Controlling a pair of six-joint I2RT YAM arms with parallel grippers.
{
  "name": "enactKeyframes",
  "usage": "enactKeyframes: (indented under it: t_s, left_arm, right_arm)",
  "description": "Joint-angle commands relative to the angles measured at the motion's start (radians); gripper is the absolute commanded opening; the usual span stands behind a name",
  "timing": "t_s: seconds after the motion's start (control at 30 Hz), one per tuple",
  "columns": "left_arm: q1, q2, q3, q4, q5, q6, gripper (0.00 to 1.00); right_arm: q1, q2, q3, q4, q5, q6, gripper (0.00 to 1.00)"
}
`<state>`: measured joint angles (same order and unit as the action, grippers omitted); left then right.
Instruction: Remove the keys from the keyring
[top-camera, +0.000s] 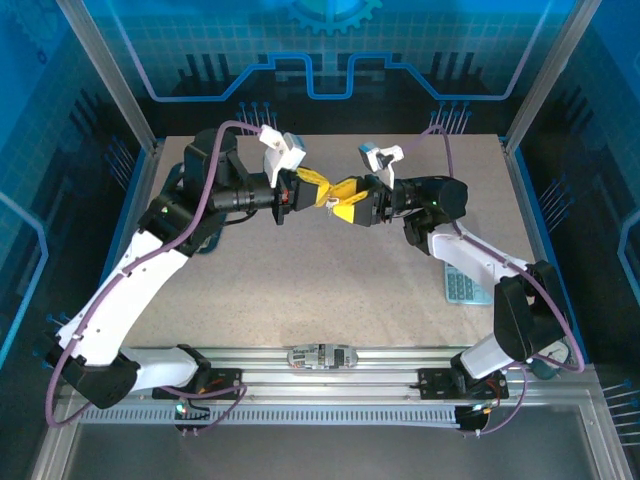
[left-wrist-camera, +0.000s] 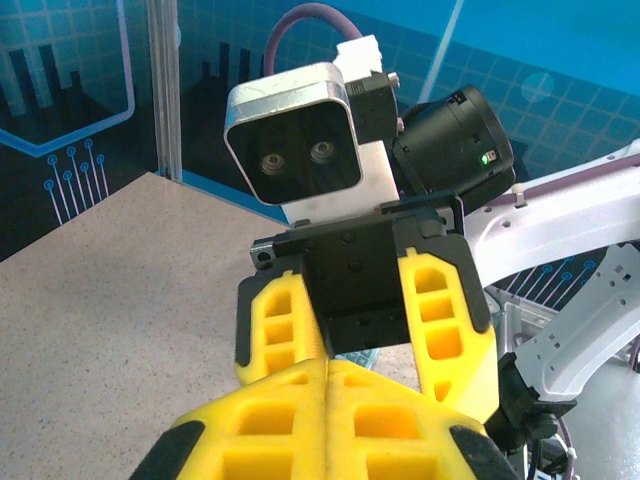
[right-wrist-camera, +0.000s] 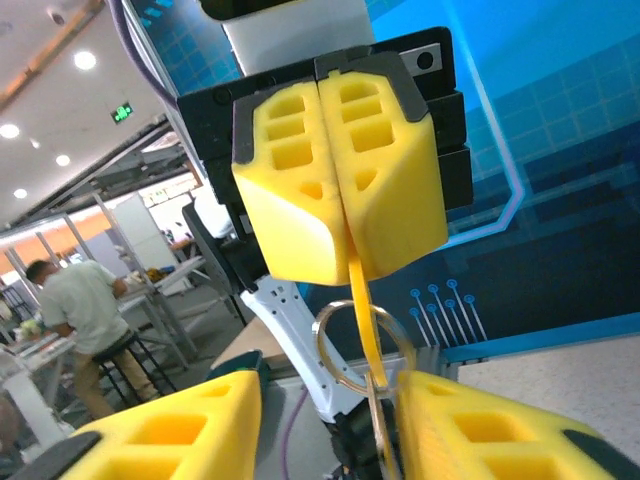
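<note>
The left gripper (right-wrist-camera: 345, 240), pressed together, pinches the keyring (right-wrist-camera: 361, 300), which dangles just beneath it. The right gripper (right-wrist-camera: 330, 420) hangs spread below the left gripper. Grasping the key seems next, demanding a precise closing.

Top external sits high above and behind the arm bases, tilted down toward 12 o'clock, far enough back to take in the whole table (top-camera: 300, 290). Left wrist view rides right behind the left gripper (left-wrist-camera: 328, 430), own fingers at 6 o'clock, close-up and head-on to the right gripper (left-wrist-camera: 365, 355) and the right wrist camera (left-wrist-camera: 295, 150); right wrist view does the reverse, tilted upward. All three share the spot where the grippers meet, just 12 o'clock of table centre from the top.
</note>
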<state>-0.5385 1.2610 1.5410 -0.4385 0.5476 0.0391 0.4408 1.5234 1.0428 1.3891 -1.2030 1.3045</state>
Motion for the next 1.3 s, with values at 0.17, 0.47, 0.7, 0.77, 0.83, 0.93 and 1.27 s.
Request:
enactKeyframes:
  t_s: [0.17, 0.47, 0.7, 0.77, 0.83, 0.93, 1.27]
  left_arm:
    - [0.010, -0.035, -0.014, 0.055, -0.002, -0.028, 0.00]
    - [0.009, -0.051, -0.032, 0.061, -0.024, -0.025, 0.00]
    - [0.014, -0.064, -0.055, 0.071, -0.045, -0.022, 0.00]
    - [0.015, -0.069, -0.061, 0.078, -0.046, -0.022, 0.00]
    - [0.018, -0.075, -0.065, 0.081, -0.053, -0.024, 0.00]
    - [0.025, -0.084, -0.071, 0.081, -0.059, -0.023, 0.00]
    - [0.035, -0.129, -0.146, 0.106, -0.071, -0.040, 0.00]
  right_arm:
    - [0.030, 0.001, 0.032, 0.034, 0.016, -0.005, 0.38]
    - [0.029, 0.012, 0.048, 0.034, 0.021, 0.004, 0.20]
    - [0.026, 0.020, 0.061, 0.034, 0.020, 0.019, 0.17]
    - [0.025, 0.024, 0.064, 0.034, 0.021, 0.025, 0.18]
    - [0.023, 0.029, 0.066, 0.033, 0.019, 0.029, 0.15]
    - [0.020, 0.038, 0.071, 0.033, 0.017, 0.044, 0.10]
    - [-0.017, 0.056, 0.098, 0.031, -0.015, 0.128, 0.01]
